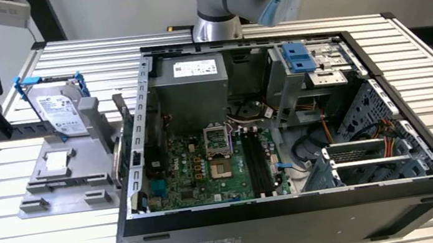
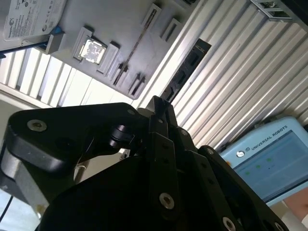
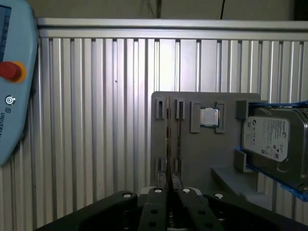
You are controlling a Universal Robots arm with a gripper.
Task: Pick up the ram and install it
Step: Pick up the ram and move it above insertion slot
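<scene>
The ram point(image 2: 186, 70) is a dark narrow stick with chip-like rectangles. In the second wrist view it juts out past my fingertips. In the first wrist view the ram point(image 3: 168, 144) shows edge-on as a thin line running into the fingers. My gripper point(image 2: 158, 102) is shut on it, and in the first wrist view the gripper point(image 3: 170, 188) hangs high over the slotted end of a grey fixture point(image 3: 192, 154). In the exterior view, the green motherboard point(image 1: 198, 174) lies inside the open computer case point(image 1: 295, 211), with its long black memory slots point(image 1: 254, 160) beside the processor socket.
The fixture carries a hard drive point(image 3: 274, 134) and a small square chip point(image 3: 209, 116). A pale blue teach pendant point(image 3: 14, 86) sits off to one side over the ribbed metal table point(image 3: 96, 120). Drive bays and cables fill the side of the case at the exterior view's right.
</scene>
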